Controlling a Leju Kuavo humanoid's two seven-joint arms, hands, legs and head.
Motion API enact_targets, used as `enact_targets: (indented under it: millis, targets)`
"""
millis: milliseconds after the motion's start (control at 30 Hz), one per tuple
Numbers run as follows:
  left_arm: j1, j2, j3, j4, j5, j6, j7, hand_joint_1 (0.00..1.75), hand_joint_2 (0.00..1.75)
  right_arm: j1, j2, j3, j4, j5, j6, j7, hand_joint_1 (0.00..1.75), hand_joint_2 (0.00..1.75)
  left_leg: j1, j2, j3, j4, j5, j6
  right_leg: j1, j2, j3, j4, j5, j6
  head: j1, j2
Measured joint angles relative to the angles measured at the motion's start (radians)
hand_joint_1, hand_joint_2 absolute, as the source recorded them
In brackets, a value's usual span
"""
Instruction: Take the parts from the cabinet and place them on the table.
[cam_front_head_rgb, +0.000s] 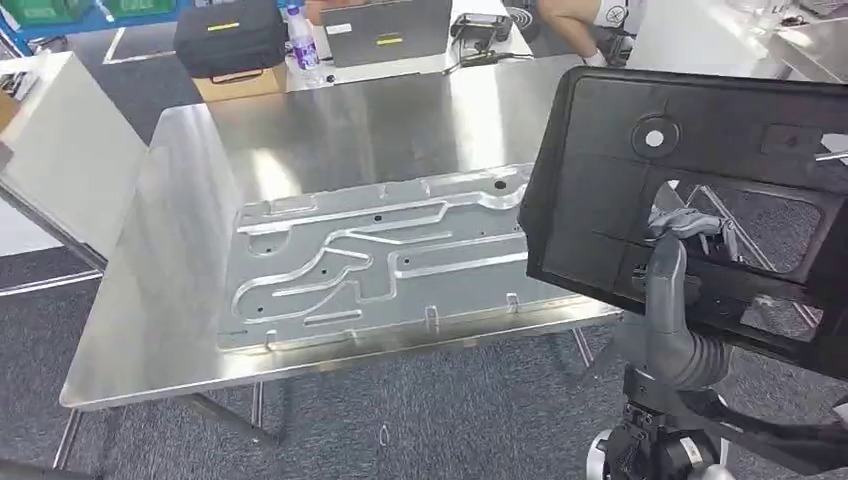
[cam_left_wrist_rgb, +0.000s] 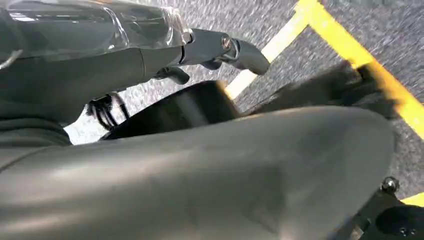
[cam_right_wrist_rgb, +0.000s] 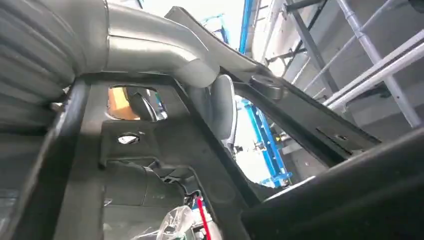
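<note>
Panel: large black plastic panel (cam_front_head_rgb: 700, 180) with cut-out openings, held up in the air, tilted, at the right of the head view, its near-left corner overlapping the table edge in the picture.
Right hand: right hand (cam_front_head_rgb: 675, 250) grips the panel, thumb on the near face and fingers hooked through the big opening; in the wrist view the thumb (cam_right_wrist_rgb: 150, 52) lies across a black rib of the panel (cam_right_wrist_rgb: 165, 145).
Left hand: left hand (cam_left_wrist_rgb: 210, 55) hangs low over grey floor (cam_left_wrist_rgb: 325, 65) with yellow lines; fingers look open with nothing in them, though the view is blurred, so I cannot tell for certain.
Table: shiny steel table (cam_front_head_rgb: 160, 290) ahead, carrying a flat metal plate (cam_front_head_rgb: 380, 255) with milled grooves.
Behind: black case (cam_front_head_rgb: 230, 35), bottle (cam_front_head_rgb: 302, 40) and laptop (cam_front_head_rgb: 385, 30) on a farther surface.
</note>
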Motion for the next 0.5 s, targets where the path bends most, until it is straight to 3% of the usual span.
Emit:
enact_targets:
  millis: [33,67,100,133,167,200,267,333,367,433,467,500]
  targets:
    - [0.0,0.0,0.0,0.0,0.0,0.002,0.0,0.0,0.0,0.0,0.0,0.0,0.0,0.0,-0.002,0.0,1.75,1.75,-0.003,0.0,-0.005,-0.042,0.001,0.006,0.003,0.002,0.025,0.0,-0.017,0.0,0.0,0.0]
    - [0.0,0.0,0.0,0.0,-0.002,0.003,0.0,0.0,0.0,0.0,0.0,0.0,0.0,0.0,-0.008,0.0,1.75,1.75,-0.008,0.0,-0.004,-0.1,0.04,0.018,0.009,0.003,0.049,-0.001,-0.033,0.001,0.0,0.0]
    - [0.0,0.0,0.0,0.0,-0.003,0.003,0.0,0.0,0.0,0.0,0.0,-0.002,0.0,0.002,-0.012,0.003,1.75,1.75,-0.014,0.0,-0.002,-0.169,0.132,0.035,0.013,0.002,0.072,-0.003,-0.051,-0.001,-0.001,0.0]
    - [0.001,0.003,-0.001,0.003,-0.003,0.003,0.0,0.0,0.0,0.002,-0.001,-0.004,0.0,0.008,-0.021,0.008,1.75,1.75,-0.027,-0.002,-0.006,-0.243,0.289,0.058,0.01,0.003,0.087,-0.006,-0.065,-0.003,0.0,0.0]
    - [0.004,0.004,-0.001,0.004,-0.004,0.004,0.001,0.0,0.0,0.0,-0.003,-0.006,0.002,0.013,-0.032,0.019,1.75,1.75,-0.037,-0.02,-0.003,-0.258,0.34,0.065,0.017,0.014,0.104,-0.006,-0.079,0.006,0.003,0.0]
    - [0.006,0.004,-0.003,0.004,-0.006,0.003,0.001,0.0,0.0,0.0,-0.006,-0.008,0.002,0.016,-0.043,0.037,1.75,1.75,-0.037,-0.014,0.016,-0.26,0.325,0.063,0.017,0.014,0.112,-0.015,-0.09,0.012,0.003,0.0]
    - [-0.001,0.004,-0.004,0.004,-0.013,0.003,0.001,0.0,0.0,-0.002,-0.018,-0.027,0.003,0.016,-0.054,0.066,1.75,1.75,-0.036,-0.015,0.045,-0.283,0.312,0.07,0.015,0.016,0.124,0.008,-0.065,0.02,0.0,0.0]
    - [-0.009,0.005,-0.004,0.004,-0.017,0.004,0.001,0.0,0.0,-0.007,-0.031,-0.044,0.006,0.003,-0.056,0.081,1.75,1.75,-0.026,-0.017,0.086,-0.309,0.308,0.076,0.014,0.008,0.081,0.102,-0.051,0.03,0.001,0.0]
    - [-0.01,0.005,-0.005,0.004,-0.018,0.004,0.001,0.0,0.0,-0.009,-0.036,-0.053,0.007,-0.001,-0.06,0.092,1.75,1.75,-0.025,-0.017,0.098,-0.314,0.3,0.079,0.013,0.008,0.038,0.169,-0.066,0.035,0.003,0.0]
    - [-0.008,0.001,-0.006,0.004,-0.024,-0.002,0.001,0.0,0.0,-0.012,-0.054,-0.071,0.021,-0.003,-0.075,0.163,1.75,1.75,-0.02,-0.017,0.12,-0.315,0.278,0.077,0.01,0.007,-0.05,0.27,-0.143,0.045,0.004,0.0]
    - [-0.006,0.001,-0.006,0.004,-0.027,-0.006,0.001,0.0,0.0,-0.023,-0.071,-0.08,0.041,-0.011,-0.077,0.219,1.75,1.75,-0.018,-0.017,0.131,-0.315,0.266,0.074,0.007,0.006,-0.084,0.288,-0.174,0.05,0.005,0.0]
    - [-0.007,0.0,-0.009,0.004,-0.034,-0.012,0.005,0.0,0.0,-0.046,-0.098,-0.092,0.071,-0.034,-0.077,0.294,1.75,1.75,-0.014,-0.017,0.146,-0.315,0.253,0.07,0.003,0.005,-0.103,0.272,-0.18,0.055,0.004,0.0]
